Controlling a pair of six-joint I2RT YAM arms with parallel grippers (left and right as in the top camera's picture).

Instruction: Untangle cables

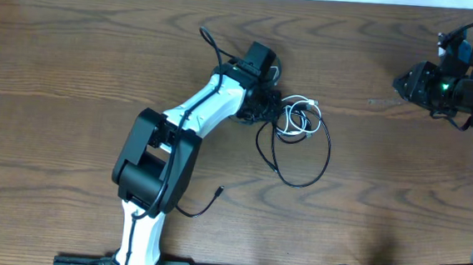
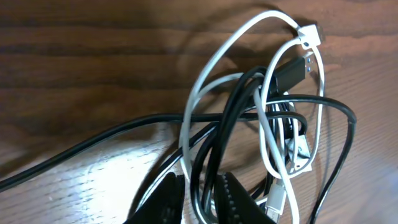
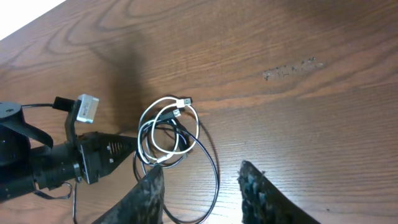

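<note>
The cables lie tangled mid-table: a white cable (image 1: pixel 298 120) coiled small, and a black cable (image 1: pixel 305 164) looping wider toward the front. Up close, the white cable (image 2: pixel 210 70) and the black cable (image 2: pixel 235 102) cross over each other, with a black USB plug (image 2: pixel 297 67) beside a white plug (image 2: pixel 309 35). My left gripper (image 2: pixel 200 182) is closing on the bundle, with black and white strands between its fingers. My right gripper (image 3: pixel 200 169) hangs open and empty, high over the table's right, apart from the white cable (image 3: pixel 147 118).
The left arm (image 1: pixel 196 113) stretches diagonally from the front edge to the tangle. A black cord end with a small plug (image 1: pixel 219 191) lies beside the arm's elbow. The right arm (image 1: pixel 449 80) stays at the far right. A pale scuff (image 3: pixel 292 68) marks the wood.
</note>
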